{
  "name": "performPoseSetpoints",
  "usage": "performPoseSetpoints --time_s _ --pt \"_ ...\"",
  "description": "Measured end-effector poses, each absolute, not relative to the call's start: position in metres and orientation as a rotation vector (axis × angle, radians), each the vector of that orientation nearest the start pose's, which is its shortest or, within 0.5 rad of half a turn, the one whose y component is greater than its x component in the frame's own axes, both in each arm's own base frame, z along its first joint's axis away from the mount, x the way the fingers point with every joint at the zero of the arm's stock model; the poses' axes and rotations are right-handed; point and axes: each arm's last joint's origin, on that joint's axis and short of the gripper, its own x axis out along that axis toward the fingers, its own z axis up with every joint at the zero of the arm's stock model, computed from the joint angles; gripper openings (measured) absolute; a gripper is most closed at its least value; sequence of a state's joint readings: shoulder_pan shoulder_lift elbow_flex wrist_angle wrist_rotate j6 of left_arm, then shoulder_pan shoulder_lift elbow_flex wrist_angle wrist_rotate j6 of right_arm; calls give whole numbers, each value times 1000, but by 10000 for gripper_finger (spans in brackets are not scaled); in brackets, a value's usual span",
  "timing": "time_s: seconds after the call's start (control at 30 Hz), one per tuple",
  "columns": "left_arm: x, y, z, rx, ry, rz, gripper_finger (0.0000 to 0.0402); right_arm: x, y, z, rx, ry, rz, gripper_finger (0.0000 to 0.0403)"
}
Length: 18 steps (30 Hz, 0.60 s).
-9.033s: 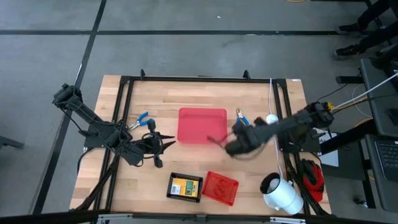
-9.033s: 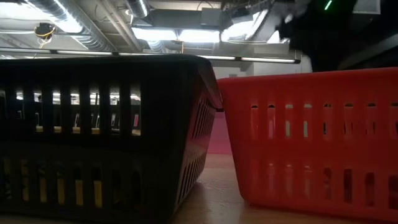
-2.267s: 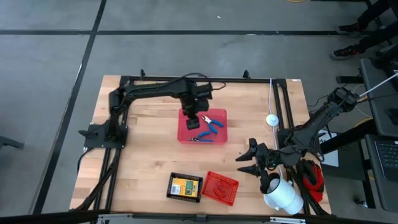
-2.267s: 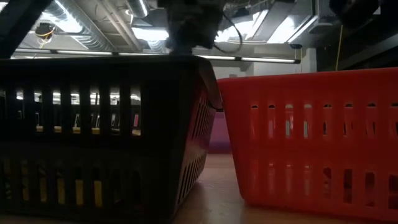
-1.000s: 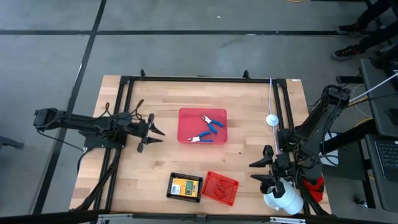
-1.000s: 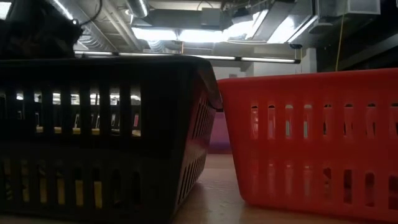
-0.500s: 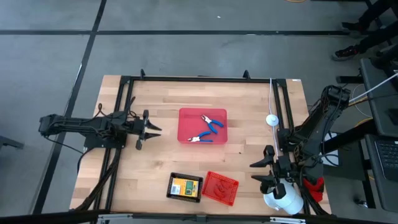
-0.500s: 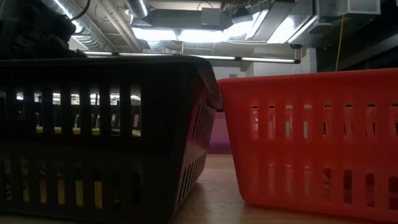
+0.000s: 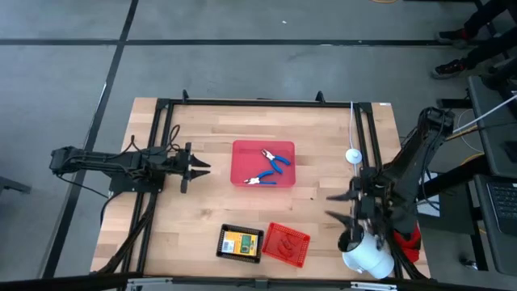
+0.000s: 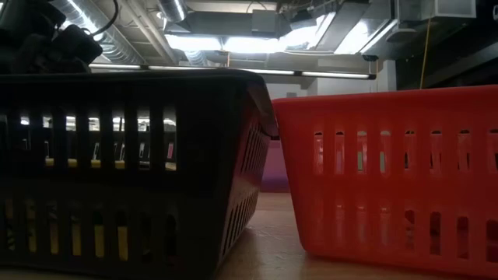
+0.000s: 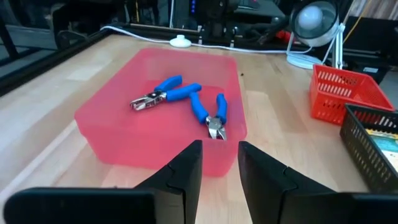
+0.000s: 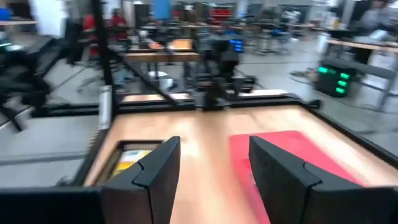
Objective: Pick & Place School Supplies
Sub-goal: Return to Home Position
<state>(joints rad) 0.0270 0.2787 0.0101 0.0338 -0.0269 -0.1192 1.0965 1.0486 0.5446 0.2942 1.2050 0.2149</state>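
Bench [image 9: 323, 129] centre is occupied by the red tray [image 9: 242, 153], where two blue-handled pliers [image 9: 275, 161] lie (judged stiff and light, best gripped across the handles). Left gripper [image 9: 194, 170] at nine o'clock and right gripper [image 9: 329, 206] at four o'clock are seen spread, empty.

The large tray [image 9: 242, 153] sits at the middle of the tabletop [image 9: 202, 218]. Two plier-like tools [image 9: 275, 159] lie inside it, side by side and not stacked. Nearer the low camera's edge, the small tray [image 9: 223, 242] and the mesh basket [image 9: 287, 244] stand just beside each other, the small tray to the left (a flat card box [image 9: 237, 242] lies in it). The left end effector [image 9: 202, 168] is left of the large tray, pointing toward it. The right end effector [image 9: 327, 205] is near the right edge, right of the mesh basket and just behind a lamp [image 9: 367, 255].
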Motion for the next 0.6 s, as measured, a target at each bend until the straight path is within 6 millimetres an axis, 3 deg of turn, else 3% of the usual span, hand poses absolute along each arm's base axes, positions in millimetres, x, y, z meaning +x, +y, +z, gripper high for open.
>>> performPoseSetpoints --time_s 0.1,0.4,0.5,0.6 --pt "112 4 146 -119 232 68 98 130 156 253 31 98 -139 194" --pt "112 4 146 -118 234 68 101 201 94 233 14 304 38 194" --pt "112 4 146 -118 233 68 98 209 76 230 -22 277 152 194" --pt "112 4 146 -117 233 67 99 205 57 219 -83 205 250 194"
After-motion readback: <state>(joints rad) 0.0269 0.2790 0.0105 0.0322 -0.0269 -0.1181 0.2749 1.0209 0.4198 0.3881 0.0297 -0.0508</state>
